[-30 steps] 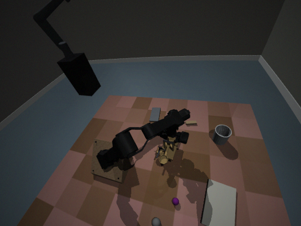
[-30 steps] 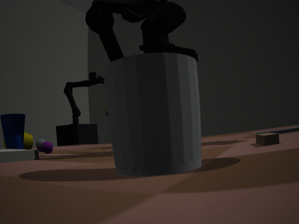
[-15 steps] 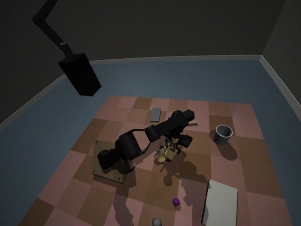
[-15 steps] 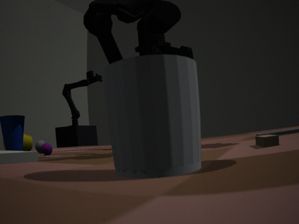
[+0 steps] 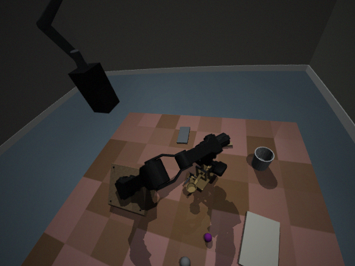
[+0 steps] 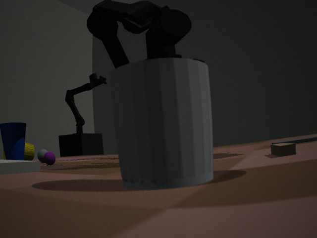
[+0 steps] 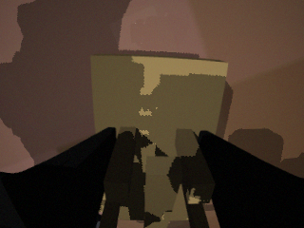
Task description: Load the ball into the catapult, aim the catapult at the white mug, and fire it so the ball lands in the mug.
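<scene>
The wooden catapult (image 5: 199, 180) (image 7: 159, 98) stands mid-table with its round cup (image 5: 191, 187) pointing toward the front. My gripper (image 5: 208, 170) (image 7: 158, 136) comes down on it from above, and its fingers are shut on the catapult's frame. The white mug (image 5: 263, 158) (image 6: 163, 123) stands upright to the right of the catapult. A purple ball (image 5: 207, 236) (image 6: 49, 157) and a grey ball (image 5: 184, 261) (image 6: 41, 154) lie on the table near the front edge, far from the gripper. In the exterior view the mug hides the gripper and the catapult.
A white slab (image 5: 260, 239) (image 6: 18, 166) lies at the front right, with a blue cup (image 6: 12, 144) and a yellow cup (image 6: 29, 150) near it. A grey-blue slab (image 5: 183, 134) and a small wooden block (image 6: 283, 149) lie at the back. A black box (image 5: 94, 86) stands beyond the table.
</scene>
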Action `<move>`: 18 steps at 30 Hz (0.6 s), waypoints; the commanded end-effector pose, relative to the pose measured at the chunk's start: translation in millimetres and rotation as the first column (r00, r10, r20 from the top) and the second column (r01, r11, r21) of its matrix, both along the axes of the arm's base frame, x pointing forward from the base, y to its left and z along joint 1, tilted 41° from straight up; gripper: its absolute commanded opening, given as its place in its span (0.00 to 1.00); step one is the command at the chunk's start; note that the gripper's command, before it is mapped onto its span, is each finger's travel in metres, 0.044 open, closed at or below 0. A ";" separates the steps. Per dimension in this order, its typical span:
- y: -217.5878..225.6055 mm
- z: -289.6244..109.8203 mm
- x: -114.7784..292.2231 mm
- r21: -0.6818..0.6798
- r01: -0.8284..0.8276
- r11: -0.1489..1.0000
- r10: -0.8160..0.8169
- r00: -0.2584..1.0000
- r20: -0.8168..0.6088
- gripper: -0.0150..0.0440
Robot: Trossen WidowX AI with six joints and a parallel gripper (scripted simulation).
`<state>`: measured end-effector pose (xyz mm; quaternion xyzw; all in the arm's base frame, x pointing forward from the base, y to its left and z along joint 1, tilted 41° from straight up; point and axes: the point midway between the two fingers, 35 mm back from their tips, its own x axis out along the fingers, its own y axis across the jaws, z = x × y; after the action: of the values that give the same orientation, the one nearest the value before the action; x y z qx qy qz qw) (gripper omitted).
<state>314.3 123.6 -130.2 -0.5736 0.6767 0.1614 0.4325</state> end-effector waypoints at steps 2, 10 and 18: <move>-3.6 -4.6 1.3 -0.003 -0.011 1.000 0.011 1.000 0.004 0.25; -12.3 -14.5 1.6 -0.004 -0.011 1.000 0.011 1.000 0.004 0.25; -13.8 -15.9 0.7 -0.001 0.000 1.000 0.000 1.000 0.001 0.25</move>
<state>314.7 109.4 -146.3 -0.5746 0.6766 0.1611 0.4315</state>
